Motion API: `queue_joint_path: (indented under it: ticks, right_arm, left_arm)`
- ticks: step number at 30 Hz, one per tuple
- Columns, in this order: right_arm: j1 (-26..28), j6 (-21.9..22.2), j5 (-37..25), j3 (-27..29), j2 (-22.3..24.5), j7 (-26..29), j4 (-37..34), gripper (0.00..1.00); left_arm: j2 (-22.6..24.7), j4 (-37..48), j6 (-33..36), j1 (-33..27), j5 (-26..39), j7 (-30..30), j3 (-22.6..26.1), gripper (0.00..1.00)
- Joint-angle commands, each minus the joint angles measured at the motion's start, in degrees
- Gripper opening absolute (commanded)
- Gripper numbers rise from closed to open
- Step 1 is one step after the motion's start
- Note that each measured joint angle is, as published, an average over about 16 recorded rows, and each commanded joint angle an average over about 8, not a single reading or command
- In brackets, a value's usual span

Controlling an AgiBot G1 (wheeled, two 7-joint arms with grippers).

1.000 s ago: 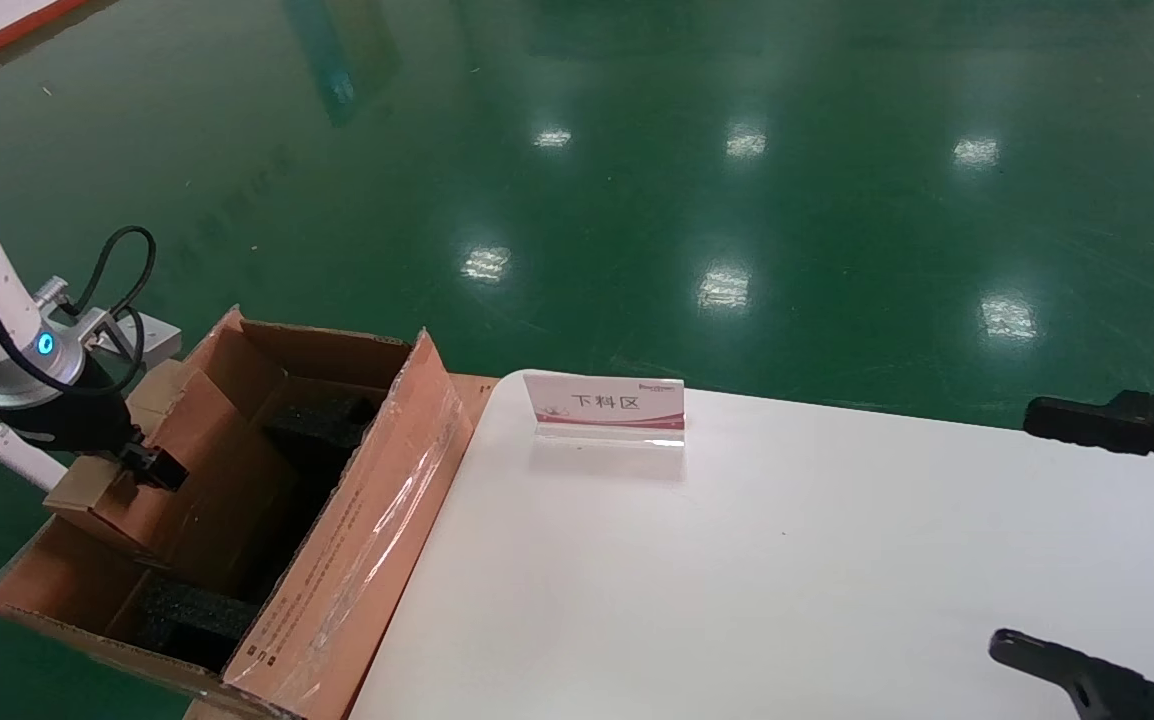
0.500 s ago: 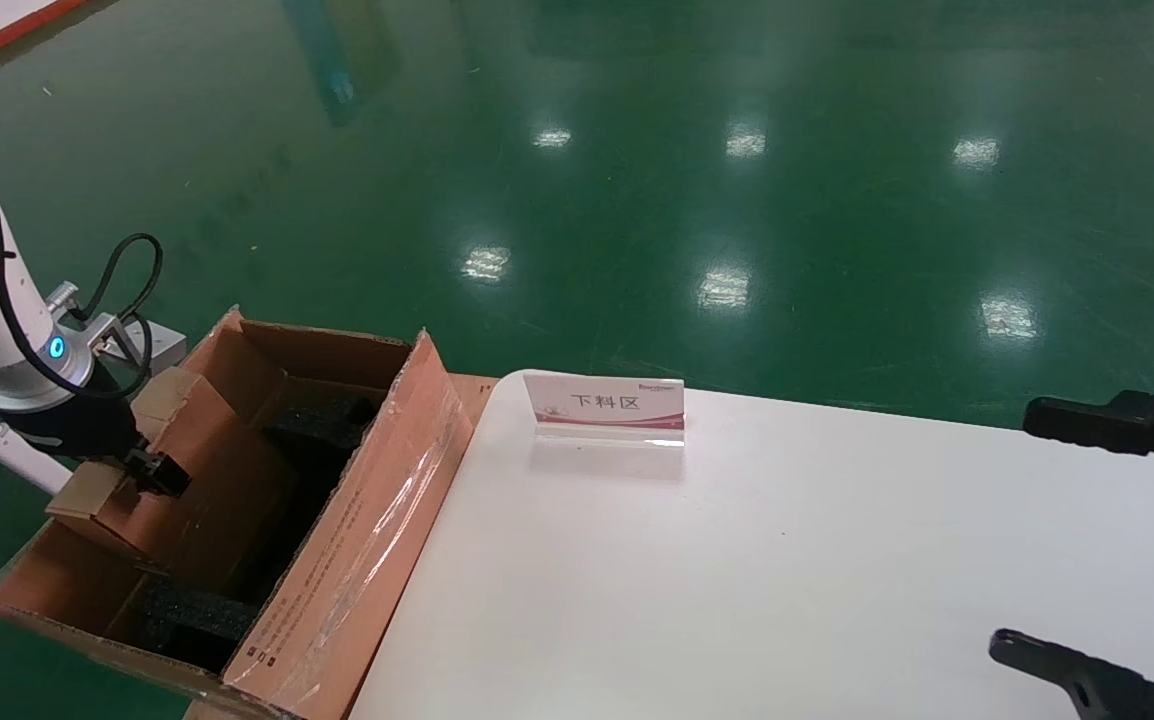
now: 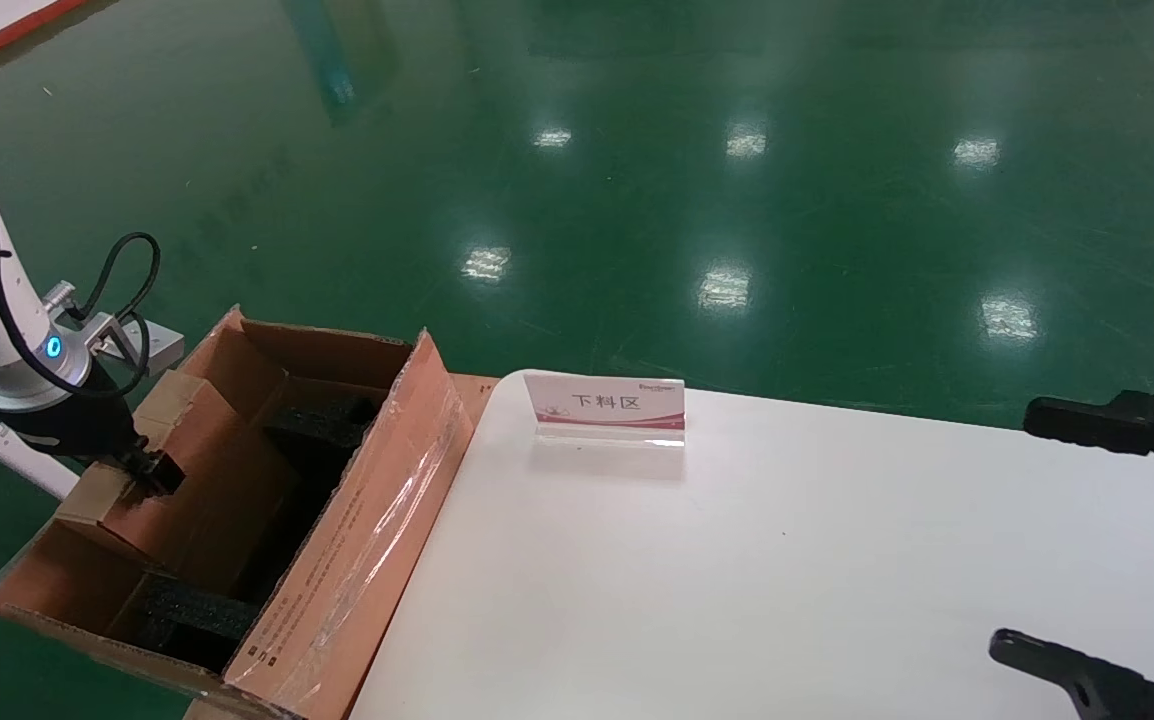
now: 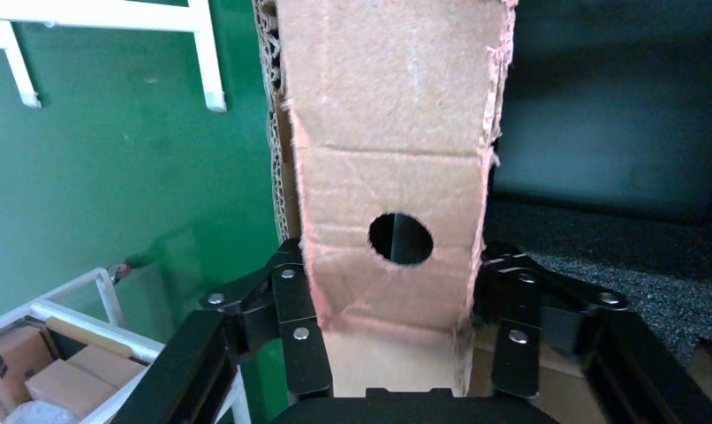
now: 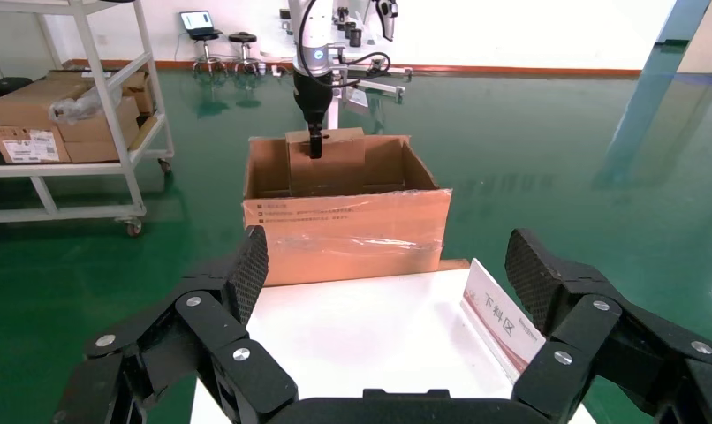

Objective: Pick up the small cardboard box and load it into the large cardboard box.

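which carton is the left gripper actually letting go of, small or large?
The small box, the one with a round hole in its tan flap. The left gripper is letting go of that flap; the large box, taped and foam-lined, merely surrounds it.

The small cardboard box (image 3: 177, 470) and black foam (image 3: 322, 425) crowd the large cardboard box (image 3: 357, 560).

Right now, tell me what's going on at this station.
The left gripper is letting go of the small cardboard box, partly inside the large cardboard box, above the black foam blocks. The big carton stands off the left end of the white table, which carries a small sign. The right gripper hangs open over the table's right side, idle.
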Motion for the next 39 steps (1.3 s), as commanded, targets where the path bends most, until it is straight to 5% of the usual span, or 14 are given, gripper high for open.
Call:
queue_joint_path:
  ticks: [1,26,39]
  right_arm:
    - [0.00,0.00,0.00,0.00,0.00,0.00,0.00,1.00]
    - [0.02,-0.01,0.01,-0.02,0.00,-0.02,-0.03,1.00]
    - [0.04,-0.01,0.03,-0.06,0.01,-0.04,-0.05,1.00]
  left_arm:
    - [-0.02,-0.03,0.00,-0.03,-0.01,0.00,0.00,1.00]
    - [-1.83,-6.07,-2.68,-1.89,-0.30,4.36,-1.12,1.00]
    - [-14.83,-24.71,-8.28,-7.32,-9.70,24.45,-7.79,1.00]
